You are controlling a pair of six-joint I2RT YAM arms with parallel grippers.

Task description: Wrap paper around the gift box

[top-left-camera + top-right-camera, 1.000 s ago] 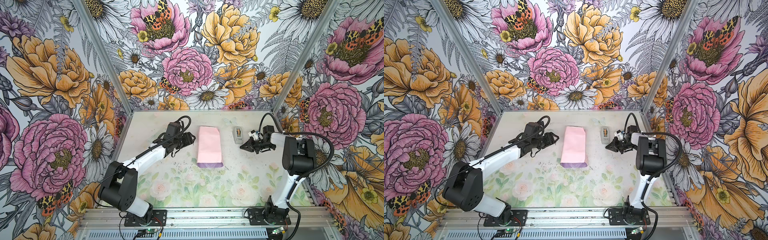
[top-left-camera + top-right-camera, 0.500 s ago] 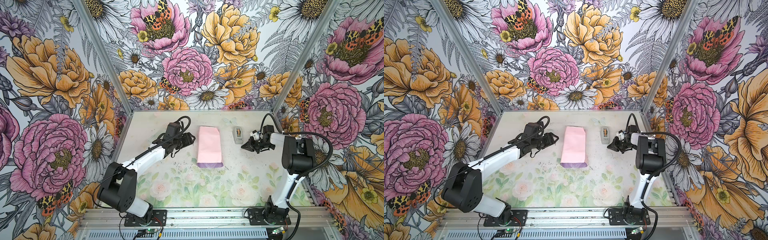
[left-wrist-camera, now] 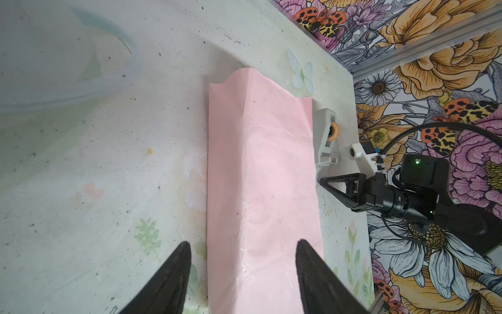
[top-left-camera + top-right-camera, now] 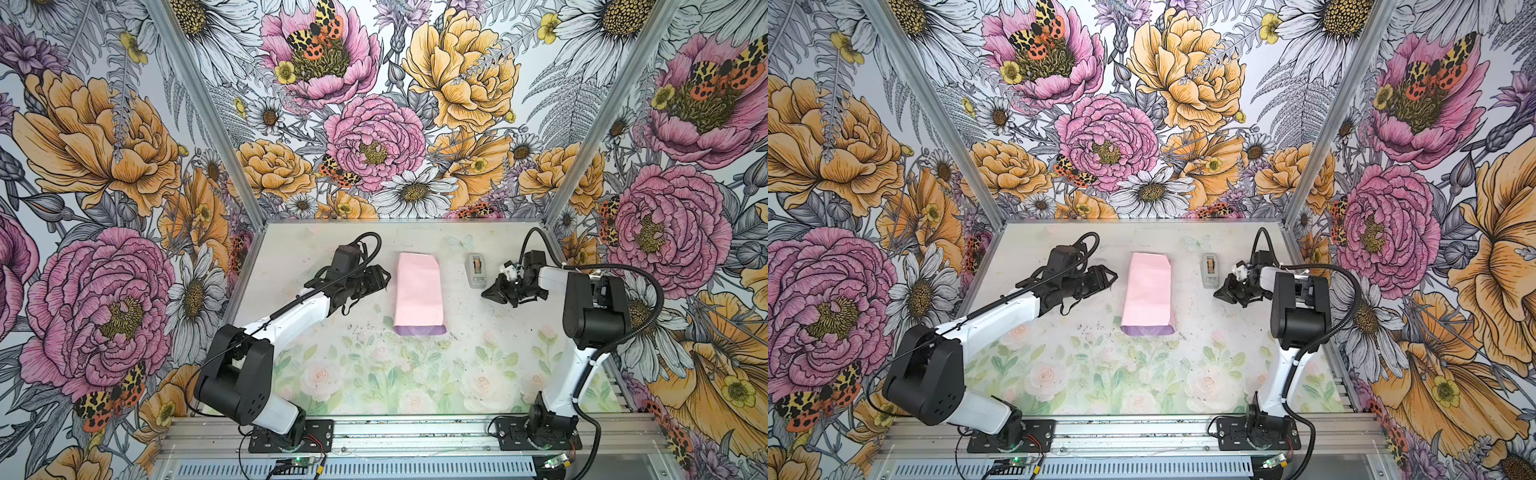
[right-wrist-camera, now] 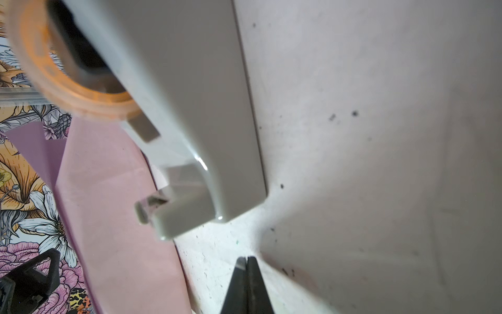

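The paper point(image 4: 417, 291) point(image 4: 1148, 291) lies folded into a long parcel mid-table, pale pink face up, with a lilac strip at its near end. The gift box is hidden, no navy surface shows. My left gripper point(image 4: 384, 278) point(image 4: 1112, 276) hovers open just left of the parcel; in the left wrist view its fingers point(image 3: 179, 271) straddle the edge of the paper point(image 3: 260, 176) without touching it. My right gripper point(image 4: 486, 293) point(image 4: 1217, 293) point(image 5: 245, 258) is shut, low over the table right of the parcel, just in front of the tape dispenser.
A small grey tape dispenser point(image 4: 476, 271) point(image 4: 1211, 270) point(image 5: 190, 108) with an orange roll stands right of the parcel, near the back. Floral walls close in the left, back and right sides. A metal rail point(image 4: 415, 432) runs along the front edge.
The right arm has shifted very slightly near the dispenser. The left arm and the parcel are as before.
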